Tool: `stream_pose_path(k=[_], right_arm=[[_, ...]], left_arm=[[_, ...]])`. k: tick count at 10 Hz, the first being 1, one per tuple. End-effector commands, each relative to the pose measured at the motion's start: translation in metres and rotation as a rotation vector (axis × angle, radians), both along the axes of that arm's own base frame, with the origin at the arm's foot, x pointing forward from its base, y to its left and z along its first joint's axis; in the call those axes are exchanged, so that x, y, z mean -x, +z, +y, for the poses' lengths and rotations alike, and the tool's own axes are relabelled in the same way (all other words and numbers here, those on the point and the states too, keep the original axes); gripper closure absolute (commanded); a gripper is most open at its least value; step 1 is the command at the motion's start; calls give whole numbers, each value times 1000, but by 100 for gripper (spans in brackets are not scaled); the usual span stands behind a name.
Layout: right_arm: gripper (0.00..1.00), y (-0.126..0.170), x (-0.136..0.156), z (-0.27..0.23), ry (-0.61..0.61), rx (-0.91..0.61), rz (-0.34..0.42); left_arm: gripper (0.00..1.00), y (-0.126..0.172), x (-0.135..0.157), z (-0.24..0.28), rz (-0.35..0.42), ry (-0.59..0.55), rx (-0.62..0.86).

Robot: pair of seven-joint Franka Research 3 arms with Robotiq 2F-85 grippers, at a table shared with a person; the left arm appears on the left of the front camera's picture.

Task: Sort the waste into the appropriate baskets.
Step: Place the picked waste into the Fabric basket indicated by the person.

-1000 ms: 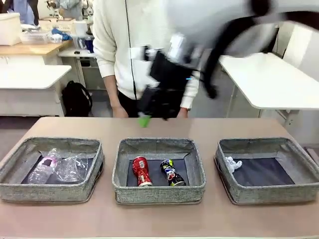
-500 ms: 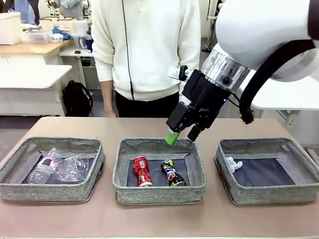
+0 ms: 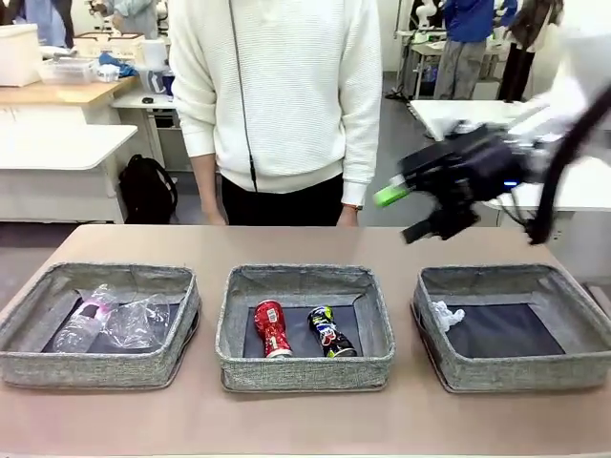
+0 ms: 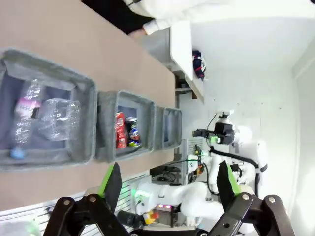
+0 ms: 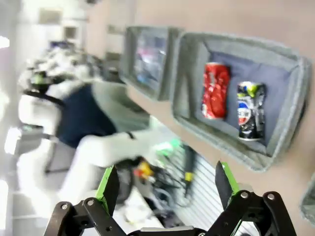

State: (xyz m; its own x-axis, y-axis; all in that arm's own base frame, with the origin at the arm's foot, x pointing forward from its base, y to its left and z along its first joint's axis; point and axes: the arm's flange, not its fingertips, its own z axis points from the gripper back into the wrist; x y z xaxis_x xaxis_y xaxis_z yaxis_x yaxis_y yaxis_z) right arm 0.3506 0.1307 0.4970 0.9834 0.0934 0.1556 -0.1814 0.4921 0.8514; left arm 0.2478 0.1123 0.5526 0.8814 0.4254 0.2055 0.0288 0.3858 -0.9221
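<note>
Cans [image 3: 301, 330] in middle basket [image 3: 304, 286]; right end effector [image 3: 405, 212] above, empty.

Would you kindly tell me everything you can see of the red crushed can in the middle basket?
The red crushed metal can lies on its side on the dark flat bottom of the middle grey woven fabric basket, in its left half. Its body is dented, with pale markings on the red surface and a silvery end toward the near wall. It runs roughly front to back, about parallel to the dark multicoloured crushed can on its right, with a narrow gap between them. No gripper or hand touches it.
</note>
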Motion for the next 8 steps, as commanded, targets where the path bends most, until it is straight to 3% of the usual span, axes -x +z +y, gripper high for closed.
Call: stream_pose_path(k=[1,3,4,6,8], right_arm=[[0,-24,31,-53,-73,-208,-2],[0,-49,48,-95,180,-350,51],[0,-60,56,-112,187,-394,31],[0,-80,77,-136,170,-449,-44],[0,-99,78,-146,48,-460,60]], left_arm=[[0,-44,-5,-64,52,-20,58],[0,-67,-14,-92,80,-170,112],[0,-76,-15,-107,76,-194,114],[0,-97,-6,-133,131,-271,259],[0,-115,11,-149,112,-422,288]])
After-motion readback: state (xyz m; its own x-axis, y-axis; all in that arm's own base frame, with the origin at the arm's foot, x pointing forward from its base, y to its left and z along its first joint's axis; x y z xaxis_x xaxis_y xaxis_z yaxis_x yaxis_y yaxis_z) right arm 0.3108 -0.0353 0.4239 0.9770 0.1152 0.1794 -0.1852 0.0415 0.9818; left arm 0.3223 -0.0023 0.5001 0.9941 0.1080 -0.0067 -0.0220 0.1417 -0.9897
